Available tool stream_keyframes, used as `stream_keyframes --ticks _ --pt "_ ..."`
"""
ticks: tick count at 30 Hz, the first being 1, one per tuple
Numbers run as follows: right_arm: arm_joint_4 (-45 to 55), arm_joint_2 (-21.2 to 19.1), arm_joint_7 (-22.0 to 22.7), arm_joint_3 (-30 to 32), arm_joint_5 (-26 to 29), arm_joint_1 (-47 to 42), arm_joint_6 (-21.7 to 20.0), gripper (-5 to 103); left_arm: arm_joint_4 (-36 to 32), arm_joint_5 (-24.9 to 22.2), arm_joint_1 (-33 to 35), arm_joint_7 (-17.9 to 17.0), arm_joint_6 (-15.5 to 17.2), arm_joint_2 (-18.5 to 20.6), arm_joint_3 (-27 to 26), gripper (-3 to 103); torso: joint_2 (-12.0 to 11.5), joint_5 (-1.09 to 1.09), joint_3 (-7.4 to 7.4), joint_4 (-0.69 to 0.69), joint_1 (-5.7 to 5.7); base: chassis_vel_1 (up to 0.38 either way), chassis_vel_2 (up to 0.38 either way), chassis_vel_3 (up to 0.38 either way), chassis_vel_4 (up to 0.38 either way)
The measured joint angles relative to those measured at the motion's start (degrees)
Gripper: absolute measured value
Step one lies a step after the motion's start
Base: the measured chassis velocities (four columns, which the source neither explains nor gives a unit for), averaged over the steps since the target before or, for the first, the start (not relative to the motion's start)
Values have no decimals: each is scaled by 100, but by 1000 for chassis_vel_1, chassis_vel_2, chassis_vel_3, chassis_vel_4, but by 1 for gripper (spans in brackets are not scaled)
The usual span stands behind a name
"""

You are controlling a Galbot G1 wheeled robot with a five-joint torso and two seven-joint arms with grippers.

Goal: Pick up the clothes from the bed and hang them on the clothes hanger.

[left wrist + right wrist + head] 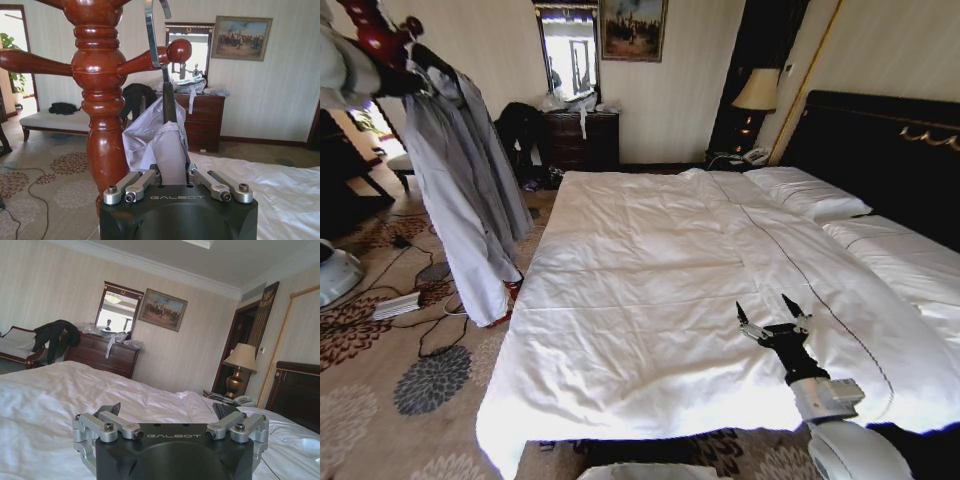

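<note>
Lavender-grey shirt (470,190) is hanging on its black hanger (169,102) at the far left, off the bed (650,300). We are gripping the hanger's neck with our left gripper (175,175), fingers closed. The silver hook (151,35) is nearing a wooden stand's arm (150,59); letting go early could drop everything. Our right gripper (772,318) is hovering open over the bed.

Pale grey-lavender wrinkly shirt (470,190) on a slim black hanger with a silver hook (167,95), glossy reddish-brown turned-wood coat stand (100,95), plain white bed sheets (650,290), dark headboard with gold trim (890,150), beige carpet with grey-and-maroon flower blobs (410,390).
</note>
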Motion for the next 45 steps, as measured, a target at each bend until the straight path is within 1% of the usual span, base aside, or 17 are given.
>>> stream_keyframes --ticks 5,8,13,18,22,28,32,36,45 --pt "0 0 0 0 0 0 0 100 130 8 109 12 0 113 -78 18 0 2 0 -3 0 0 0 0 0" --pt "0 0 0 0 0 0 0 100 220 11 202 15 2 211 -143 18 0 1 0 -1 0 0 0 0 0" --pt "0 0 0 0 0 0 0 100 260 21 322 -11 2 258 -217 18 0 2 0 -3 0 0 0 0 0" --pt "0 0 0 0 0 0 0 100 375 54 404 -26 1 277 -254 18 0 0 0 1 0 0 0 0 0" --pt "0 0 0 0 0 0 0 100 376 64 453 -27 -1 281 -279 18 0 1 0 -3 0 0 0 0 0" --pt "0 0 0 0 0 0 0 100 416 71 547 -30 -20 303 -345 18 0 1 -1 0 0 0 0 0 0" --pt "0 0 0 0 0 0 0 100 409 119 675 -42 -56 301 -452 18 0 1 0 -3 0 0 0 0 0" --pt "0 0 0 0 0 0 0 100 445 172 678 -18 -48 284 -432 18 0 1 0 0 0 0 0 0 0" --pt "0 0 0 0 0 0 0 100 414 255 688 23 -24 269 -347 18 0 1 0 -2 -1 0 0 0 0"
